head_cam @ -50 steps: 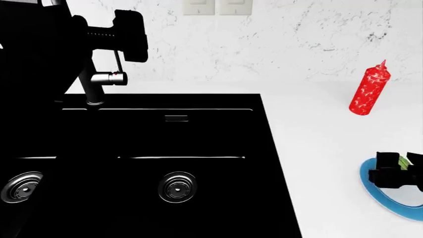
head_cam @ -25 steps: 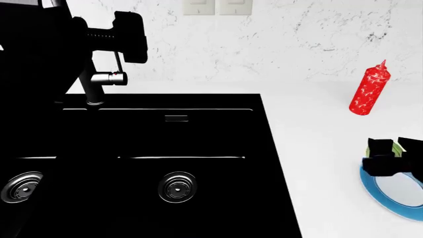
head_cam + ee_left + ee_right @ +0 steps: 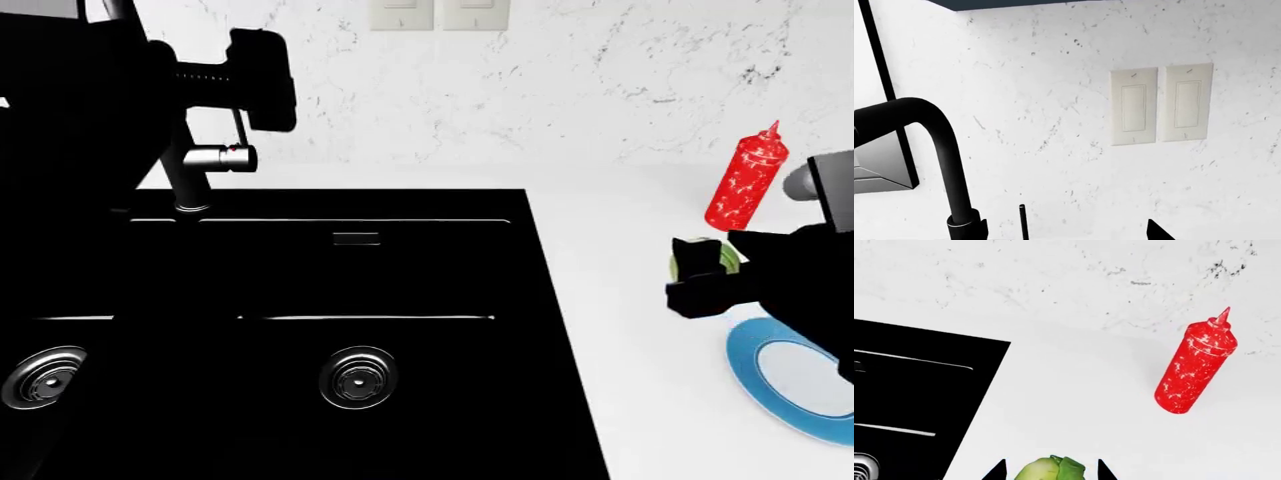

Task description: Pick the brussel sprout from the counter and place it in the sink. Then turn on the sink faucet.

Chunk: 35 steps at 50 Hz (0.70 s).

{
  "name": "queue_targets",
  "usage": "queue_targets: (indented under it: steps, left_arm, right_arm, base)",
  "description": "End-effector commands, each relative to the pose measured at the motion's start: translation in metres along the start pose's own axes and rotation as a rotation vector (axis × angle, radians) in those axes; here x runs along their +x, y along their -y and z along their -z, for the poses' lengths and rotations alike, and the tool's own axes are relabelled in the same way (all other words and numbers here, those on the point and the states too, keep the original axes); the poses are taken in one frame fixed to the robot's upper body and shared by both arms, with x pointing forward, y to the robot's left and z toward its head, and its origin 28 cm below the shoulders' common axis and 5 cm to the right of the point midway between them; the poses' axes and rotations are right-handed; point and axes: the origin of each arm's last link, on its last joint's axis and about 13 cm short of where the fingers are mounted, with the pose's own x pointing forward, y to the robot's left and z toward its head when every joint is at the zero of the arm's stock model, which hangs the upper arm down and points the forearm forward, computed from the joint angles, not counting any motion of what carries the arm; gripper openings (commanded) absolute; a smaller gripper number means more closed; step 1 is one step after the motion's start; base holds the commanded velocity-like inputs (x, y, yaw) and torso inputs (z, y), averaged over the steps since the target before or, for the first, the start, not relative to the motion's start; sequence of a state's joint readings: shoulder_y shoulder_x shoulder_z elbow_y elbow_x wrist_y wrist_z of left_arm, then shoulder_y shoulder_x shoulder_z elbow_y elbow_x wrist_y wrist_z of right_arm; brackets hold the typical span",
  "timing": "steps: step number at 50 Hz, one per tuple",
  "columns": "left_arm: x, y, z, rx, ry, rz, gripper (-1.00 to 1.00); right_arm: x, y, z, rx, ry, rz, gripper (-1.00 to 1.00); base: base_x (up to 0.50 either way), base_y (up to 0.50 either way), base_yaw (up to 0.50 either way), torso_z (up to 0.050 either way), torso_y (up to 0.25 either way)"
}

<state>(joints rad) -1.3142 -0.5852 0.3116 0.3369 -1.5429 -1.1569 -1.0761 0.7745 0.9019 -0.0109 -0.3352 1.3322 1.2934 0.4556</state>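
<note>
**Sprout clamped in the right gripper above the counter**

The right gripper (image 3: 705,270) is clamped on the small pale yellow-green leafy brussel sprout (image 3: 727,259), held over the glossy white counter (image 3: 627,230) between the glossy black double-basin sink (image 3: 400,290) and the blue-rimmed plate (image 3: 787,385). A red squeeze bottle (image 3: 747,180) stands nearby. The left gripper (image 3: 260,75) hangs by the tall black sink faucet (image 3: 187,180); I cannot tell how its jaws stand.
</note>
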Motion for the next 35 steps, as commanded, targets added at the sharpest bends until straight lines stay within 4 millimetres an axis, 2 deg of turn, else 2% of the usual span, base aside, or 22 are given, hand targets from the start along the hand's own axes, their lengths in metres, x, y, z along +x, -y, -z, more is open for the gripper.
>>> queue_targets:
  steps: [1, 16, 35]
  left_arm:
    - [0.0, 0.0, 0.002, -0.003, -0.004, -0.001, 1.0]
    - [0.001, -0.001, 0.003, 0.0, -0.007, -0.002, 1.0]
    - [0.005, 0.0, 0.009, -0.007, -0.019, 0.002, 1.0]
  right_arm:
    - [0.007, -0.017, -0.017, -0.043, 0.045, -0.073, -1.0]
    - [0.015, -0.047, -0.032, -0.11, 0.09, -0.194, -1.0]
    - [0.036, -0.083, -0.043, -0.16, 0.116, -0.353, -1.0]
  base:
    - [0.0, 0.0, 0.0, 0.0, 0.0]
    - [0.0, 0.0, 0.0, 0.0, 0.0]
    - [0.0, 0.0, 0.0, 0.0, 0.0]
